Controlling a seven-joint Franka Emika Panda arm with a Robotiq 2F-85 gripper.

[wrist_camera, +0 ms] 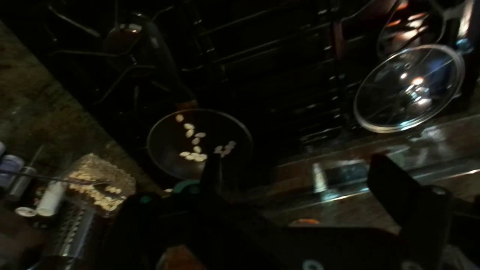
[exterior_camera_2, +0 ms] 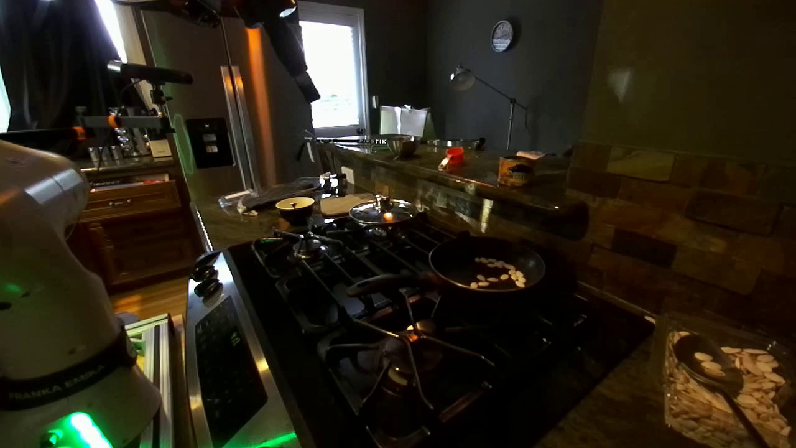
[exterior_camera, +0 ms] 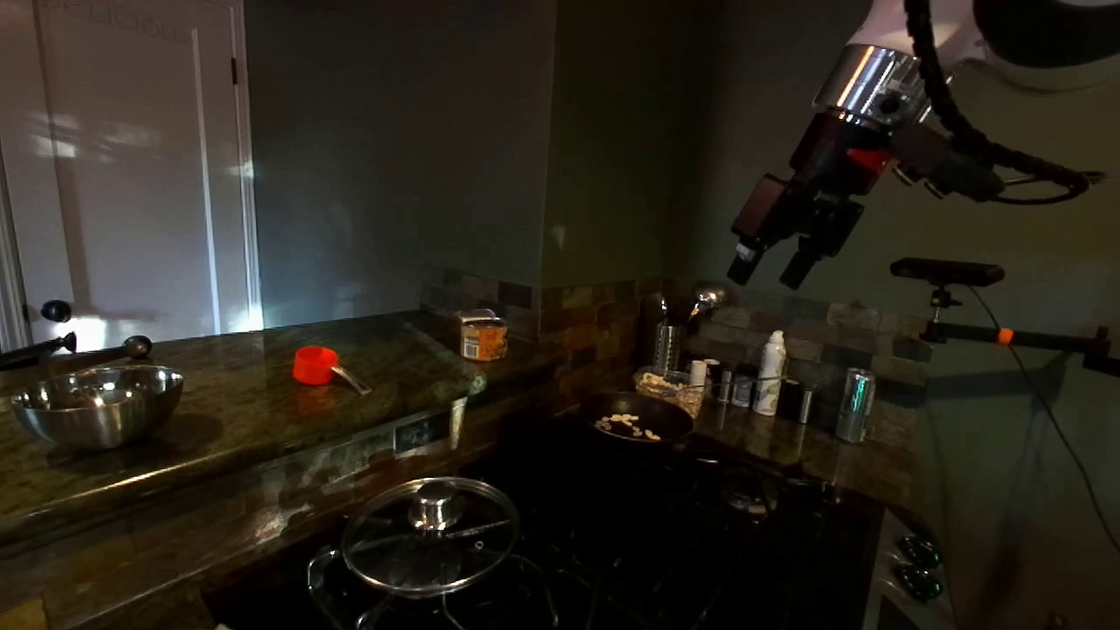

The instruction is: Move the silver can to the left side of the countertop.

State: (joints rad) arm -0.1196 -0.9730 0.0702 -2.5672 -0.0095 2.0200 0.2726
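Observation:
The silver can [exterior_camera: 856, 405] stands upright on the low stretch of counter at the right in an exterior view, against the tiled wall. I do not make it out in the other views. The dark speckled countertop [exterior_camera: 254, 398] shows as a long raised ledge on the left, with a thick rounded edge; it also shows in an exterior view [exterior_camera_2: 482, 168]. My gripper [exterior_camera: 770, 273] hangs high above the stove side, up and left of the can and well apart from it. In the wrist view my gripper [wrist_camera: 296, 161] has its fingers wide apart with nothing held between them.
A steel bowl [exterior_camera: 98, 407], red measuring cup [exterior_camera: 315, 366] and orange-labelled jar [exterior_camera: 484, 338] stand on the ledge. A pan [exterior_camera: 643, 418] and glass lid [exterior_camera: 430, 538] sit on the black stove. A white spray bottle [exterior_camera: 770, 374] and small jars stand left of the can. A camera [exterior_camera: 947, 271] is mounted nearby.

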